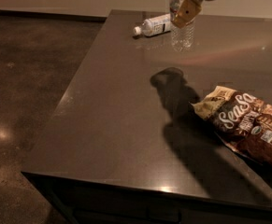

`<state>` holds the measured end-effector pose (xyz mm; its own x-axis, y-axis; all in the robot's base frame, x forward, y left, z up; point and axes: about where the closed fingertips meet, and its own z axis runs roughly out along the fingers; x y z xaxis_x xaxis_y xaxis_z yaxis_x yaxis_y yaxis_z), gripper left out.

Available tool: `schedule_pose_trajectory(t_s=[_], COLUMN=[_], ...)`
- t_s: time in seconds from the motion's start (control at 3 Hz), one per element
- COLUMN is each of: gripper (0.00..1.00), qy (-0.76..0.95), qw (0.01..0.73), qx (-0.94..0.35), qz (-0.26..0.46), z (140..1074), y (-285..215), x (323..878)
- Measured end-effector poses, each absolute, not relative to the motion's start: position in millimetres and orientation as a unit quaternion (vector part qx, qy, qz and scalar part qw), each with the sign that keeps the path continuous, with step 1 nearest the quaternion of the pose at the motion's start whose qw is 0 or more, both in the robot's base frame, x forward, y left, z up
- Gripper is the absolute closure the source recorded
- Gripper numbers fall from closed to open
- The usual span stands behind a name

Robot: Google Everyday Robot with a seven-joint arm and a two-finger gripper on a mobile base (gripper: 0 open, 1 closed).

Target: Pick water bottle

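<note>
The water bottle is clear ribbed plastic and hangs upright in the air above the far part of the dark table; its top runs out of the picture. My gripper is shut on its upper part, with a yellowish finger across the front of it. The bottle's shadow lies on the tabletop below. A second bottle, wrapped in a white label with a white cap, lies on its side at the far edge, just left of the held one.
A brown snack bag with white lettering lies at the right of the table. The table's left edge and near front edge drop to a dark polished floor. A pale wall runs behind.
</note>
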<state>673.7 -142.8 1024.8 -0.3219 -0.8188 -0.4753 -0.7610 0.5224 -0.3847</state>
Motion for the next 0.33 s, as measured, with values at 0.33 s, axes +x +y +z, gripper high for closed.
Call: schedule_pose_trajectory(t_s=[0.33], gripper=[1.00], qy=[0.810], qw=[0.322], qx=[-0.488], qz=[-0.044], z=[1026.7], y=[-140.9], x=[672.1])
